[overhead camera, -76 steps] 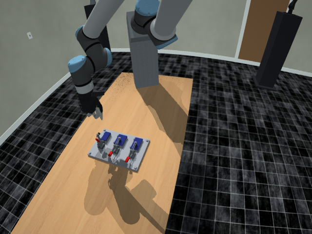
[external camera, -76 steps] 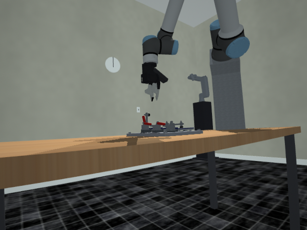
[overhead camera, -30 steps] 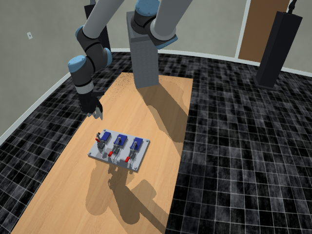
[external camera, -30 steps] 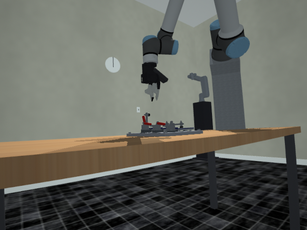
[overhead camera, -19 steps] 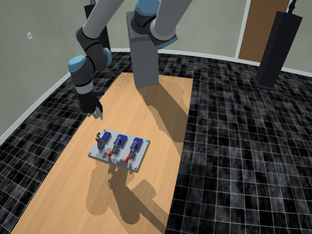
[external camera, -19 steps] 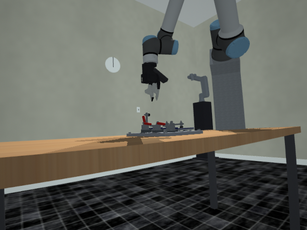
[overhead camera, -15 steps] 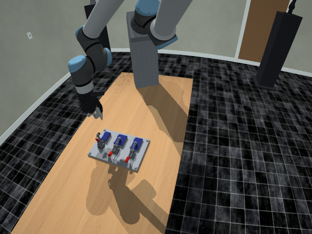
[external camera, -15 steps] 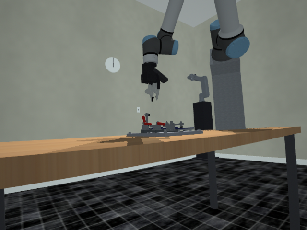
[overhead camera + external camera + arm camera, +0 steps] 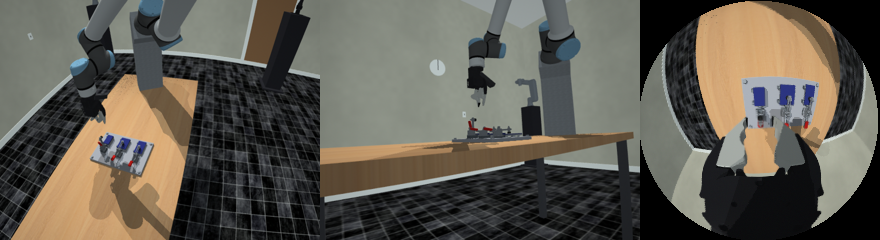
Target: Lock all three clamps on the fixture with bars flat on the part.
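Note:
The grey fixture plate (image 9: 123, 154) lies on the wooden table and carries three clamps, each with a blue part (image 9: 124, 143) behind it. The left clamp (image 9: 102, 146) has its red handle (image 9: 99, 142) raised and its bar up. The middle clamp's red handle (image 9: 112, 157) and the right clamp's red handle (image 9: 130, 163) lie low toward the front, with their bars reaching onto the blue parts. My gripper (image 9: 99, 118) hangs well above the table, behind and left of the fixture, partly open and empty. In the side view my gripper (image 9: 478, 102) is above the raised handle (image 9: 469, 124). In the wrist view the fixture (image 9: 780, 102) lies beyond my fingertips.
The arm's grey pedestal (image 9: 147, 51) stands at the far end of the table. A black stand (image 9: 531, 120) with a small grey arm is behind the table. The table's left edge is close to my gripper.

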Available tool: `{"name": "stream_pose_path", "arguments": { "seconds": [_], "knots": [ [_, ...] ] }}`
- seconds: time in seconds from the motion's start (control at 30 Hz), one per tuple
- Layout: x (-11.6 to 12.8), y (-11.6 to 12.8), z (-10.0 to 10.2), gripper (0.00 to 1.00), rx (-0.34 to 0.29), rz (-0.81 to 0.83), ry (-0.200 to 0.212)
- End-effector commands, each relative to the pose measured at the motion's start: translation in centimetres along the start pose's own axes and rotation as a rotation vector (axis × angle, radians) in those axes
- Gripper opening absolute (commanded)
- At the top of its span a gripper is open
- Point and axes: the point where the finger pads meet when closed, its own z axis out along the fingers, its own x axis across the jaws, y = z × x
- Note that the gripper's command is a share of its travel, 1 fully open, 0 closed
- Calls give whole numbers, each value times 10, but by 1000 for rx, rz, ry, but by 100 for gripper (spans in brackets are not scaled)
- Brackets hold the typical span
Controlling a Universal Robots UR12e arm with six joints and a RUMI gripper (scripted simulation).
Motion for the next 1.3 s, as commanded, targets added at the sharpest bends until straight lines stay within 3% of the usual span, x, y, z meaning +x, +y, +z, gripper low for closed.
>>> {"name": "stream_pose_path", "arguments": {
  "seconds": [0.0,0.4,0.8,1.27],
  "knots": [
    [0,0,9,28,-1,0,-1],
    [0,0,52,28,-1,0,-1],
    [0,5,53,28,-1,0,-1],
    [0,45,53,28,-1,0,-1]
  ]
}}
